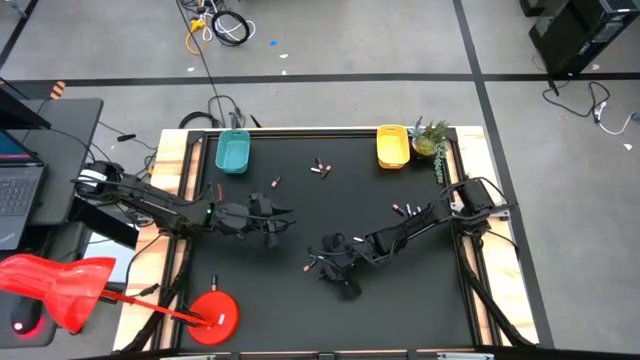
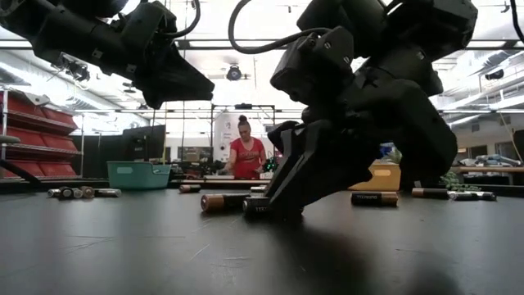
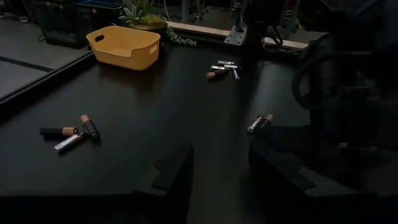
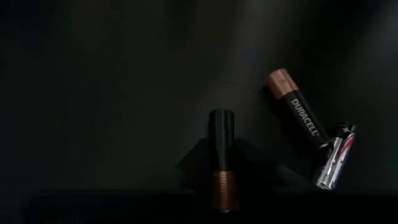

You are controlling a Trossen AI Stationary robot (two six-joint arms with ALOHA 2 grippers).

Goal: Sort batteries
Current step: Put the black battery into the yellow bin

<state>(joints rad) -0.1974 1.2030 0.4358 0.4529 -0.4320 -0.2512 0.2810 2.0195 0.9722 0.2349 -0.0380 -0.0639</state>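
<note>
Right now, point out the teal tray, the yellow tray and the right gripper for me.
teal tray (image 1: pixel 232 153): high view, on its inside floor.
yellow tray (image 1: pixel 392 146): high view, on its inside floor.
right gripper (image 1: pixel 330 262): high view, between its fingertips, low over the mat.

two matte black jointed arms, looping black cables, blocky dark wrist housings

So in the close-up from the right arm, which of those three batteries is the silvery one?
The small silver battery, the thinnest, with pinkish markings. It lies beside the black Duracell battery; the third battery is also black with a copper end.
</note>
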